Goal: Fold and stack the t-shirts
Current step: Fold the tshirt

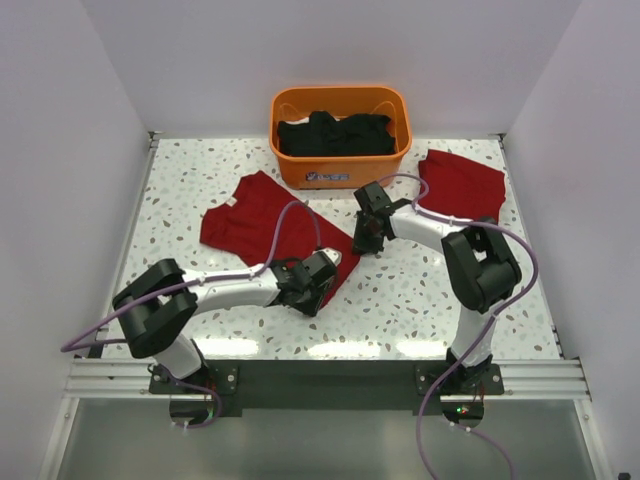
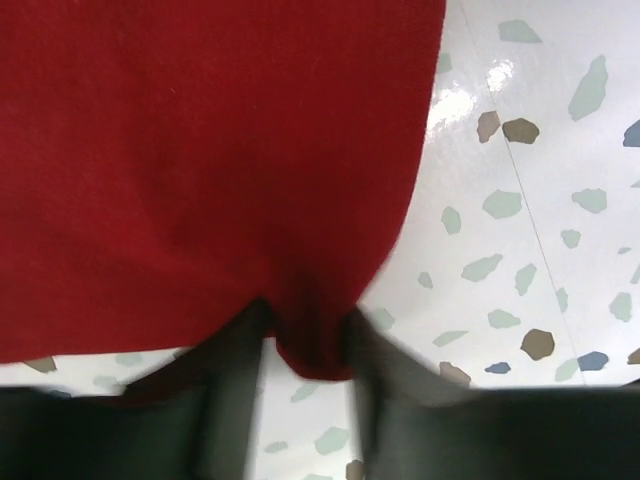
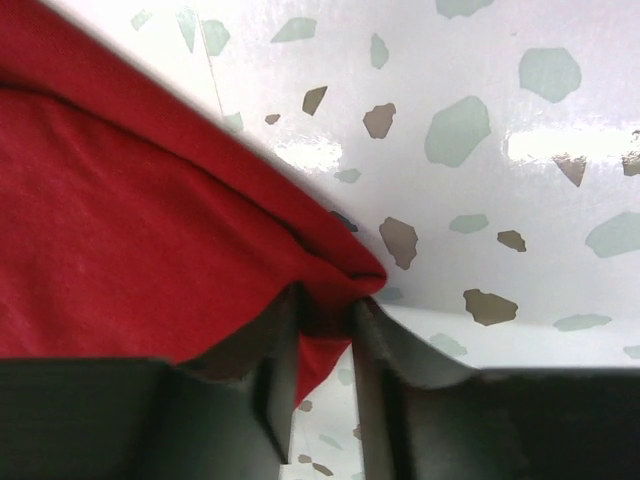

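Note:
A dark-red t-shirt [image 1: 262,220] lies partly spread on the table, left of centre. My left gripper [image 1: 322,272] is shut on its near right hem; in the left wrist view a tab of the red cloth [image 2: 310,345] sits pinched in the gripper [image 2: 308,350]. My right gripper [image 1: 364,240] is shut on the same shirt's right corner, and the right wrist view shows the bunched corner [image 3: 340,275] held in the gripper [image 3: 325,320]. A second red t-shirt [image 1: 460,183] lies folded at the back right.
An orange basket [image 1: 340,170] with dark clothes [image 1: 335,135] inside stands at the back centre, just behind the right gripper. The speckled white table [image 1: 420,290] has white walls on three sides.

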Tool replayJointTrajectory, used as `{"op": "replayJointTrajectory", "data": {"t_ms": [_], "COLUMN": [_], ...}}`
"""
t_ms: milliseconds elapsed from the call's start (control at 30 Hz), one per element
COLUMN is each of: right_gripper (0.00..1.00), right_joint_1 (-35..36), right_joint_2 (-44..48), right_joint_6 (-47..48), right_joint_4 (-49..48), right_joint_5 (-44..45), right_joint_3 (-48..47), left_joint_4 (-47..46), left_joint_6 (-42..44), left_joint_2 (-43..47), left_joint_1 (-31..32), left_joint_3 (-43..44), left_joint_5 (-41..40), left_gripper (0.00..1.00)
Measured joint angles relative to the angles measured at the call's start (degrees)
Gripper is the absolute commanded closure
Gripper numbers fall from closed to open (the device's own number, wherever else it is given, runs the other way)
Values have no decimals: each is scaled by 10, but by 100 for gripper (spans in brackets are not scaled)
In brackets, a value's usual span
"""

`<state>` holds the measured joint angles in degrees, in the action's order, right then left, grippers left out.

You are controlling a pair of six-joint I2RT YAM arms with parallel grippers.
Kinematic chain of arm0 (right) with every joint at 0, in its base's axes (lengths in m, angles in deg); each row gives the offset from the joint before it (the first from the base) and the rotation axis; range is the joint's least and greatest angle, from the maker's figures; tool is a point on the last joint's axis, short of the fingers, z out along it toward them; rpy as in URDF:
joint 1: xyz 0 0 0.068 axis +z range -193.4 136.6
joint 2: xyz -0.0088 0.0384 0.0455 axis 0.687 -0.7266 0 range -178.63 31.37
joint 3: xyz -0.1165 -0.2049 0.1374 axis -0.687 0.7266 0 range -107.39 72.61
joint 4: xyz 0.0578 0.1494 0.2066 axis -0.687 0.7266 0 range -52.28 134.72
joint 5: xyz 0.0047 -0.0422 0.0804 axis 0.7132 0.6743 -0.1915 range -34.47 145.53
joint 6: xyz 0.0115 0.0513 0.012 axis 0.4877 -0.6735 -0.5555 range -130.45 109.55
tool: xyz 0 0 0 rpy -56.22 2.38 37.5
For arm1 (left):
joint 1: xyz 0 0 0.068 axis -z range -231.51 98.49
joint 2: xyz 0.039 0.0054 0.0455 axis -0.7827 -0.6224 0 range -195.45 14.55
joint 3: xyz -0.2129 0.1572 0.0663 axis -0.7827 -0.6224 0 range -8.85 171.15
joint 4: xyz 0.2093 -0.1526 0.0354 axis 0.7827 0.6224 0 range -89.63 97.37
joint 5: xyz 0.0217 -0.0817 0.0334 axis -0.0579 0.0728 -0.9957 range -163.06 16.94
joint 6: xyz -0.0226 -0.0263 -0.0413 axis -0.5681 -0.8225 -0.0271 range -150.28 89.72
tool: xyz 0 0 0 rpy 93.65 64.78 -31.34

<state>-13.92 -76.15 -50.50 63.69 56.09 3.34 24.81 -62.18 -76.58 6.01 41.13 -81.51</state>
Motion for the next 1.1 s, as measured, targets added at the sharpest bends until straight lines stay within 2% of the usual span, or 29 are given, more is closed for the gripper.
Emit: {"op": "replayJointTrajectory", "data": {"t_ms": [67, 100, 167, 267, 300, 500, 700, 967, 1100], "right_gripper": [82, 85, 92, 94, 100, 100, 100, 100, 100], "right_joint_1": [-1, -2, -3, -5, -6, -10, -15, -18, -19], "right_joint_2": [0, 0, 2, 7, 10, 48, 156, 295, 307], "right_joint_6": [-3, -5, -8, -10, -10, 9, 51, 103, 128], "right_joint_4": [-2, -3, -9, -15, -16, 19, 108, 238, 281], "right_joint_5": [1, 1, 1, 2, 4, 42, 82, 153, 151], "right_joint_3": [4, 6, 12, 19, 22, 47, 77, 77, 30], "left_joint_4": [-2, -1, 2, 6, 9, 29, 3, -28, -25], "left_joint_6": [0, 2, 4, 5, 5, 4, -3, -11, -18], "left_joint_2": [-9, -14, -24, -36, -38, -39, -35, 10, 55], "left_joint_1": [1, 1, 5, 16, 21, 64, 119, 134, 134], "left_joint_3": [7, 12, 23, 38, 42, 66, 96, 110, 111], "left_joint_5": [-3, -5, -10, -19, -21, -13, 62, 122, 115], "left_gripper": [82, 100, 100, 100, 100, 100, 100, 100, 100]}}
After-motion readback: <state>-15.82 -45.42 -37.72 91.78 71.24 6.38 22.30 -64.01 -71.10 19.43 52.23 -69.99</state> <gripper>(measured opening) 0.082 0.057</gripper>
